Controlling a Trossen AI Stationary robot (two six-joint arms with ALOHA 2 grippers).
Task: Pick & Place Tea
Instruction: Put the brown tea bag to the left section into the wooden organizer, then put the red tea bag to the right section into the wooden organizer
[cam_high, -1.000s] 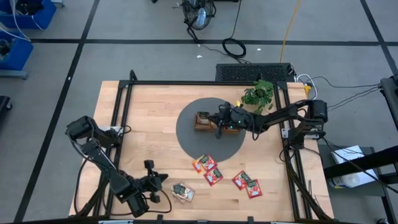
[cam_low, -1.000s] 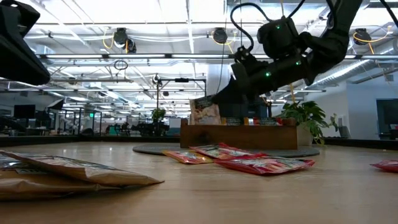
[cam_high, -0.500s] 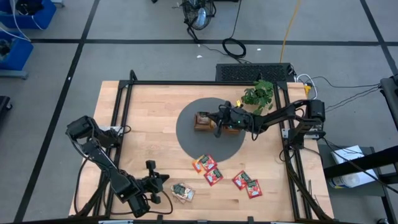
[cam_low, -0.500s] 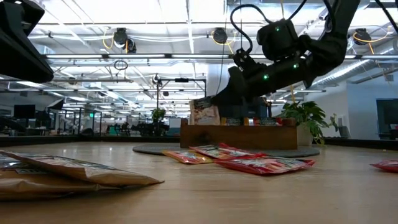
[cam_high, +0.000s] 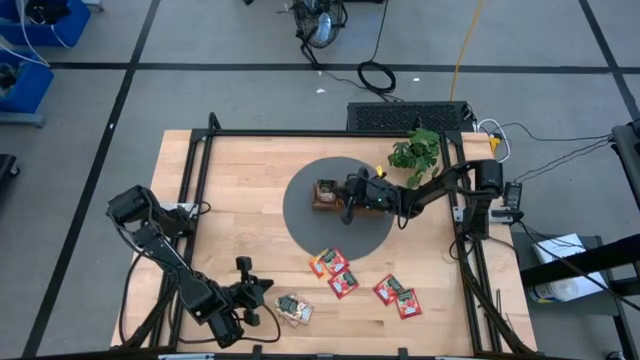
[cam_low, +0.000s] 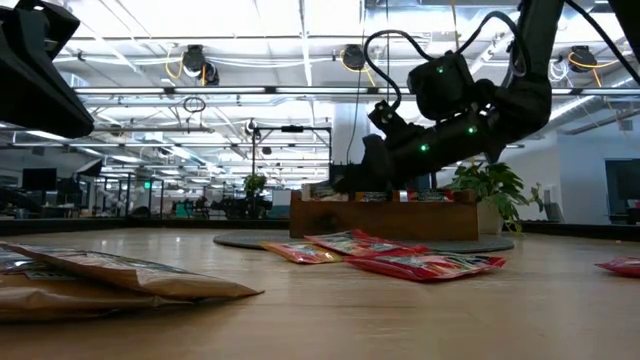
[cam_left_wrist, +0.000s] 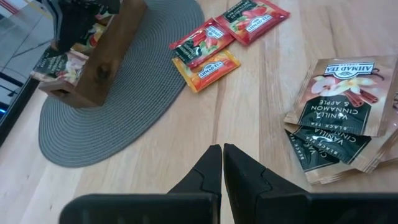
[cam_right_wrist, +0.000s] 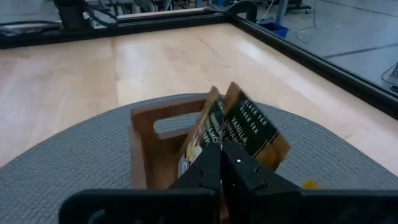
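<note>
A brown wooden tray (cam_high: 335, 196) stands on a round grey mat (cam_high: 305, 225). My right gripper (cam_high: 349, 196) hovers over the tray's left end, shut on a green-and-tan tea sachet (cam_right_wrist: 249, 134) that stands in the end compartment (cam_right_wrist: 161, 134). A second like sachet (cam_right_wrist: 208, 130) leans beside it. Red and orange sachets (cam_high: 335, 270) lie flat on the table in front of the mat. A small pile of green-and-tan sachets (cam_left_wrist: 339, 106) lies by the near edge. Next to that pile my left gripper (cam_left_wrist: 222, 155) is shut and holds nothing. My right gripper pinches the green-and-tan sachet by its edge (cam_right_wrist: 231, 148) between its two fingers, coming almost level from the table's right. The sachet stands tilted beyond the fingertips, its lower part down in the tray's end compartment. Whether the second sachet is also in the hold, I cannot tell.
A green potted plant (cam_high: 416, 153) stands right behind the tray at the mat's far right. More red sachets (cam_high: 398, 296) lie toward the near right. A black frame rail (cam_high: 330, 133) runs around the table. Bare wood lies left of the mat.
My right gripper has gone down over the tray's left end, still shut. The sachet, which stood well above the tray's rim in the low view, has sunk into the end compartment and barely shows over the rim now.
</note>
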